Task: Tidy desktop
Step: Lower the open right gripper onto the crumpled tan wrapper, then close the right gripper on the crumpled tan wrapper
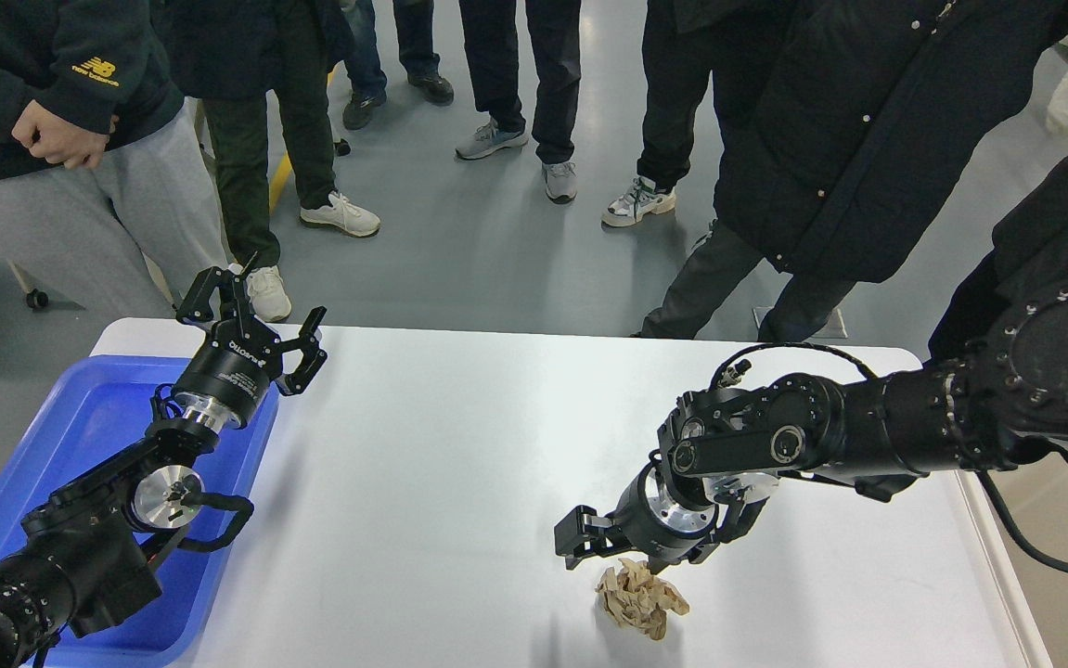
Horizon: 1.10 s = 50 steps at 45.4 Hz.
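At the lower left of the frame a blue plastic tray (79, 436) is seen, lying on the left end of the desktop (459, 445) and apparently holding nothing in the part that shows. Above its inner edge the left gripper (253, 320) is held up clear of the surface, its two fingers spread wide apart with nothing between them. Across the middle of the frame the desktop is shown as a broad, smooth, white top with rounded corners and a slight gloss; it fills most of the lower half of the picture, and bystanders' legs are ranged along its far side. Being rigid and slick, it is judged to give little friction, so that a light thing pushed sideways on it would slide sooner than be caught.

In the lower centre-right a crumpled ball of brown paper (641, 598) rests on the desktop. It is judged to be very light, soft and easily crushed; a hold across its middle, taken from above, is thought best. The right gripper (600, 547) is poised just above and to the left of the ball. Its fingers seem parted, though the dark, foreshortened view makes this uncertain, and nothing is gripped.
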Available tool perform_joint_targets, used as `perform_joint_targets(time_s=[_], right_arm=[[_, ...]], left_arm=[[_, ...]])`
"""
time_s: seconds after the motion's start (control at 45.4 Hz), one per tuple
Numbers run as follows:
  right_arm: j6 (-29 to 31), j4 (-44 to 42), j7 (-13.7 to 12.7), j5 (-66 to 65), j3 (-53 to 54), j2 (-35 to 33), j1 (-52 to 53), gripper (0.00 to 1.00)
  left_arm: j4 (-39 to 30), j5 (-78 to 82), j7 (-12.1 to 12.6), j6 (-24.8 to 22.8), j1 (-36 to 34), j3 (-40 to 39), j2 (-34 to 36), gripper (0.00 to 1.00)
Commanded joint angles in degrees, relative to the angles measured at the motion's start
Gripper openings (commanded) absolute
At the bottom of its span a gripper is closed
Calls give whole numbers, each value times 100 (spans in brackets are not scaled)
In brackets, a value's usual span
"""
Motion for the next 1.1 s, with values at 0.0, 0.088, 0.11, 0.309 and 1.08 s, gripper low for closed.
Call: perform_joint_targets(time_s=[0.0,0.088,0.11,0.309,1.08], right_arm=[[-5,-142,0,-150,26,-15,-248,100],[-5,-212,0,-185,26,-24,-318,100],[-5,-221,0,-211,26,-24,-327,100],[-5,-239,0,-317,35,-103,-415,100],[-5,-661,53,-756,158,-138,-995,100]], left_arm=[[0,0,0,1,0,0,0,100],[0,0,0,1,0,0,0,100],[0,0,0,1,0,0,0,100],[0,0,0,1,0,0,0,100],[0,0,0,1,0,0,0,100]])
